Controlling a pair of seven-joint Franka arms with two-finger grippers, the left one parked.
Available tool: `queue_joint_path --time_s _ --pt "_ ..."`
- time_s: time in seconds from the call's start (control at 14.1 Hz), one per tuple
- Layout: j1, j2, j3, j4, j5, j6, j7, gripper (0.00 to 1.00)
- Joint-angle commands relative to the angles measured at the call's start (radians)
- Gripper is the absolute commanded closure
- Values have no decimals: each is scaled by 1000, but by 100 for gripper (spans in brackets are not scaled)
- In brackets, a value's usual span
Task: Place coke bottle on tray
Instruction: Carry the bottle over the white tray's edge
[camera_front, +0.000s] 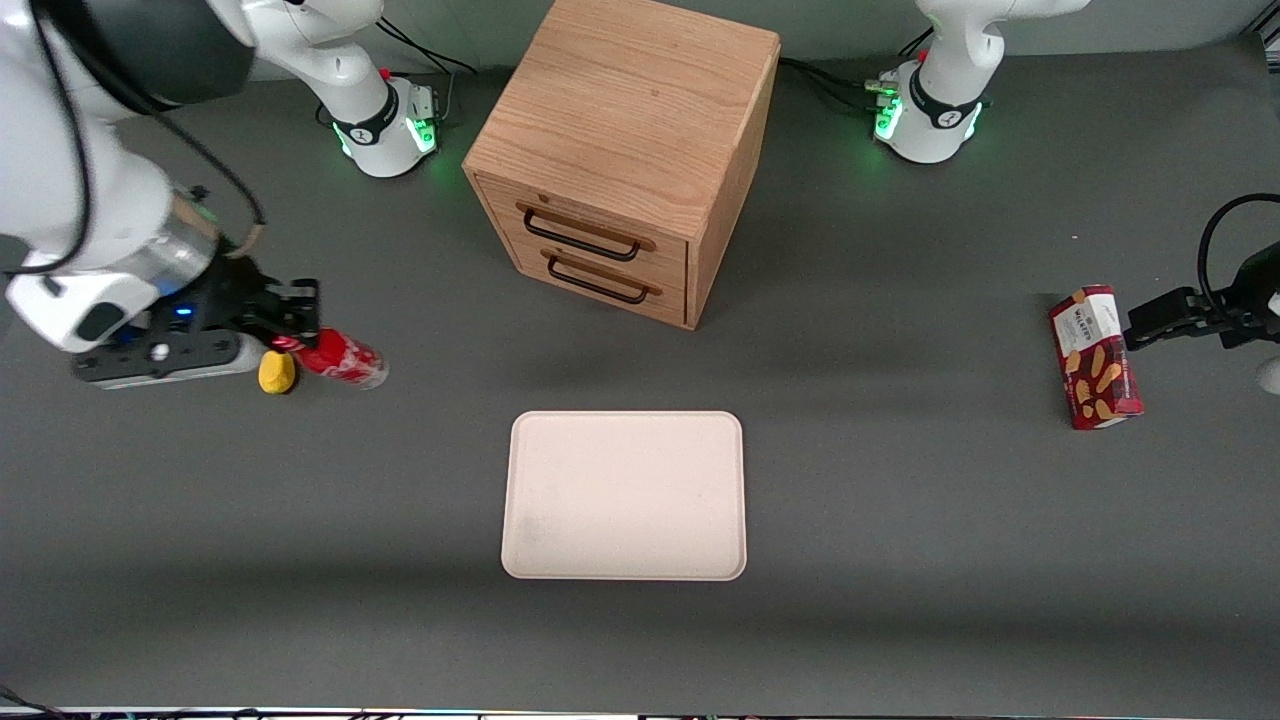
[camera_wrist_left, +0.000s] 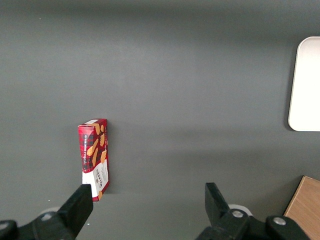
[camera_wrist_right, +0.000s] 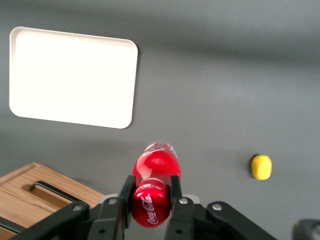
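The slim red coke bottle (camera_wrist_right: 154, 186) with white script and a clearish base is clamped near its cap by the black two-finger gripper (camera_wrist_right: 150, 197), held off the dark grey table (camera_front: 900, 520). Well apart toward the table's middle lies the flat cream-white rectangular tray (camera_front: 625, 495); a small yellow object (camera_front: 277, 372) sits beside the bottle.

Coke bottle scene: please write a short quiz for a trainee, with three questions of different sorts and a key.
1. True or false: the coke bottle already lies on the tray.
2. Which object lies beside the gripper? A) yellow object B) snack box C) wooden drawer cabinet
3. Fill in: the gripper's fingers are shut on the ____.

Key:
1. False; the bottle is held toward the working arm's end of the table.
2. A
3. coke bottle
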Motion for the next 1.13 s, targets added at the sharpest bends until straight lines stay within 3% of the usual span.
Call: queue_joint_path --time_s 0.0,0.28,1.06 --pt "86 50 -19 76 -1 1 152 100" --pt "155 100 -16 107 0 37 275 100" --pt "137 278 -25 41 -6 335 258 100"
